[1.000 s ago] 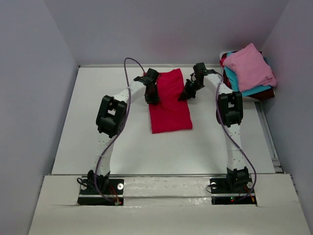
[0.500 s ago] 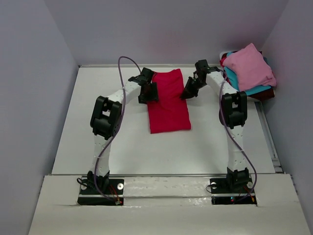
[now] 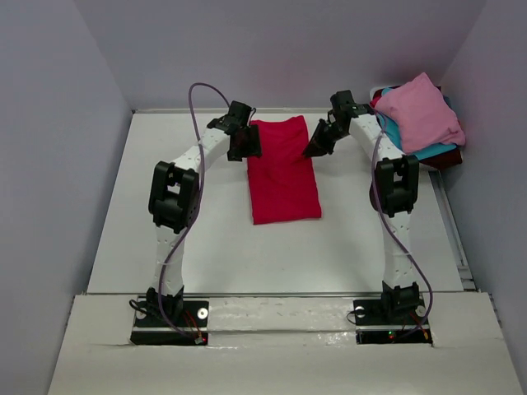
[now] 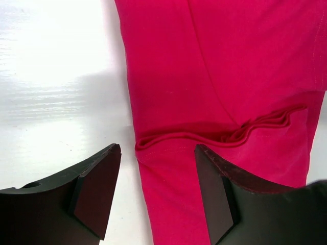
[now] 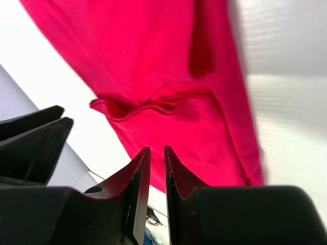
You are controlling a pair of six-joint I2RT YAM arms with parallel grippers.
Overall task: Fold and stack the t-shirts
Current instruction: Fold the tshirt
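Note:
A crimson-red t-shirt [image 3: 284,169] lies flat on the white table, folded into a long strip, with a wrinkled sleeve fold [image 4: 225,135] near its far end. My left gripper [image 3: 247,148] hovers over the strip's left edge [image 4: 157,150], open, one finger over the table and one over the cloth. My right gripper [image 3: 315,148] hangs at the strip's right edge [image 5: 157,149], its jaws parted by a narrow gap with nothing between them. The red shirt [image 5: 153,61] crosses the middle of the right wrist view. Folded pink [image 3: 420,111], teal [image 3: 403,144] and maroon [image 3: 445,158] t-shirts are stacked at the back right.
The stack rests at the table's far right corner, close behind my right arm. Grey walls close in the table [image 3: 165,230] at the back and sides. The left gripper's dark fingers [image 5: 30,138] show at the left of the right wrist view.
The left gripper has opened wide and lifted above the shirt's left edge. The right jaws have parted slightly and lifted away from the shirt's right edge. The shirt stays flat.

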